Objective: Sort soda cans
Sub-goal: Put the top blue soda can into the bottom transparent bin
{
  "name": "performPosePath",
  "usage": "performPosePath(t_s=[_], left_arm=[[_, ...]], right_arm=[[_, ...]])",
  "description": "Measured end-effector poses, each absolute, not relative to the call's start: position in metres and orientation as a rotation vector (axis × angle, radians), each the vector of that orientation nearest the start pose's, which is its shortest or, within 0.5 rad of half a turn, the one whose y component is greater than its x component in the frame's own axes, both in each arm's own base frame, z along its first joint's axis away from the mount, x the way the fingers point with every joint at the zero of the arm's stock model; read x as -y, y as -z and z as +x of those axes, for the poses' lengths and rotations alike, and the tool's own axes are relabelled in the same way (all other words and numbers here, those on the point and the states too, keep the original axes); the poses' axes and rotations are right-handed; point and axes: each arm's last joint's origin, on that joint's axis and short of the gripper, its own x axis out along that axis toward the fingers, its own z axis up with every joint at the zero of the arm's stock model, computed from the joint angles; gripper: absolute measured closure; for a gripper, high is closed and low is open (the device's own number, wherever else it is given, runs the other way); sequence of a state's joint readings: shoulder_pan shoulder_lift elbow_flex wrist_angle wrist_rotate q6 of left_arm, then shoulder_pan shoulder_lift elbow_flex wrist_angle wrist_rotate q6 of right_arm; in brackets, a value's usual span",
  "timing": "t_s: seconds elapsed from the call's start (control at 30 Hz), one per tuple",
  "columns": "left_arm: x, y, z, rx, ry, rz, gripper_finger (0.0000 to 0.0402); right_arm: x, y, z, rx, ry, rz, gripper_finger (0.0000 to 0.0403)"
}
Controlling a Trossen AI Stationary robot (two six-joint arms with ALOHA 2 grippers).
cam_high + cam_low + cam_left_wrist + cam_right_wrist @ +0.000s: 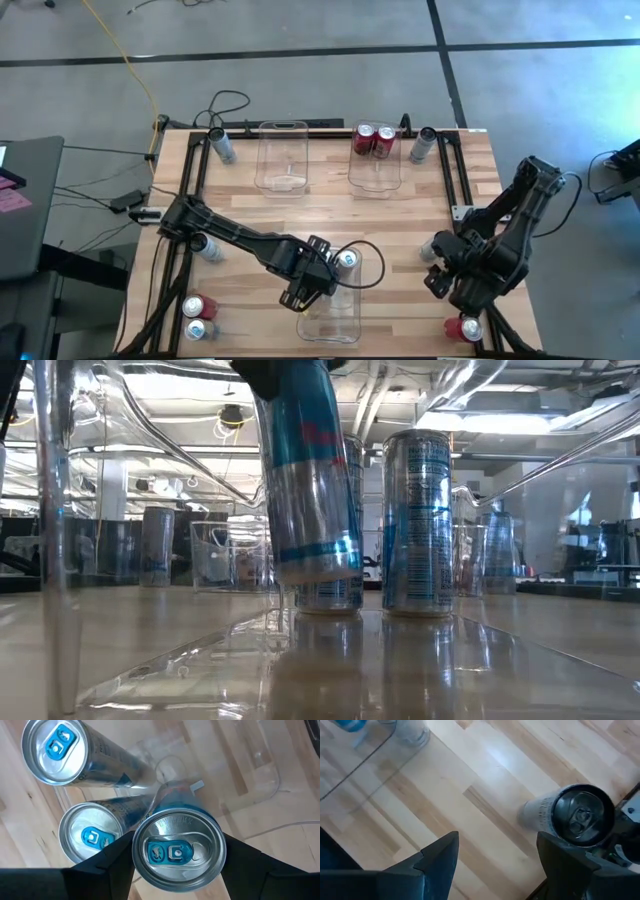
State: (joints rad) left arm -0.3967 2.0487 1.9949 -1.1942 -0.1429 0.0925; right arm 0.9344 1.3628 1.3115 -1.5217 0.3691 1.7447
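My left gripper is over the near clear bin, shut on a silver-blue soda can. Two more silver-blue cans stand upright on the bin floor beside it; in the low view one of them is right of the held can. My right gripper is open above bare table near the right edge, next to a pale can with a dark top that stands upright. Two red cans stand in the far right bin. My left gripper pinches the silver-blue can between its two fingers, at the upper wall just under the top rim. The fingers come from above, pointing down. The can hangs below them, slightly tilted, with its base lifted clear of the bin floor.
An empty clear bin sits at the far left of centre. Loose cans stand around the table: far left, far right, left side, near left, right and a red one near right.
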Motion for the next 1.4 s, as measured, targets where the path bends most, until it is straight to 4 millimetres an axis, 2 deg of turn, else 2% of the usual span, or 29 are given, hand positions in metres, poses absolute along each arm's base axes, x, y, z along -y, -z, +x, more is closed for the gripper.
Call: performPosePath(t_s=[0.17,0.43,0.87,1.07,1.3,1.4], left_arm=[[0.156,-0.293,0.390,-1.200,0.248,0.377,0.0167],[0.156,-0.293,0.390,-1.199,0.237,0.361,0.0165],[0.147,-0.294,0.394,-1.201,0.239,0.297,0.0112],[0.147,-0.294,0.394,-1.208,0.241,0.291,0.0109],[0.143,-0.295,0.390,-1.234,0.150,0.319,0.0109],[0.150,-0.297,0.391,-1.188,0.157,0.322,0.0108]], right_arm=[[-0.167,-0.304,0.136,-1.118,0.662,0.529,0.0117],[-0.167,-0.304,0.136,-1.117,0.658,0.530,0.0117],[-0.169,-0.304,0.138,-1.121,0.618,0.519,0.0117],[-0.169,-0.304,0.138,-1.121,0.617,0.518,0.0117],[-0.169,-0.304,0.138,-1.121,0.617,0.517,0.0117],[-0.169,-0.304,0.138,-1.121,0.618,0.516,0.0117]])
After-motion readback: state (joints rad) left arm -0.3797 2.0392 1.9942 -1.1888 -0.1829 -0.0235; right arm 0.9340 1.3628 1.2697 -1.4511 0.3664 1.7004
